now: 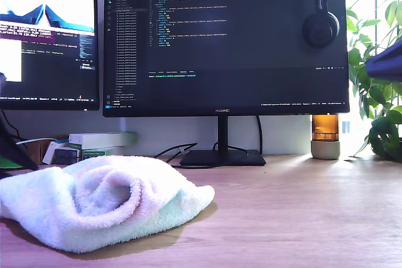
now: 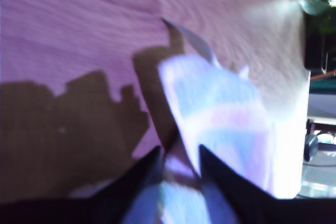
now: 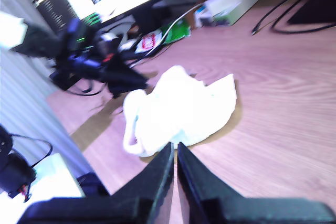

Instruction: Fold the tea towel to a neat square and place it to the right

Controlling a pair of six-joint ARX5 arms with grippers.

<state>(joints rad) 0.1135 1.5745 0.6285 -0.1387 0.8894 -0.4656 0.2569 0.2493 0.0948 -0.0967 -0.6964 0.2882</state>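
Fluffy pale mint-white tea towel [image 1: 100,202] lies bunched on wood worktop [image 1: 301,211]; my first end effector [image 2: 178,156] is empty near towel w/ fingers nearly together; my second end effector [image 3: 175,150] clenched, holding nothing.

HUAWEI on monitor [image 1: 222,110] bezel

Desk [image 1: 301,211]: open wood across the exterior view's right half, from the front edge back to the monitor base [image 1: 221,157]. Towel [image 1: 100,202] lies heaped at the exterior view's left front, blocking that part. Back edge is crowded: monitor base and cables [image 1: 173,150] mid-back, white boxes [image 1: 100,140] behind the towel, amber jar [image 1: 325,136] and plant [image 1: 377,92] at the exterior view's back right corner. Headphones [image 1: 320,23] hang over the monitor [image 1: 223,42].
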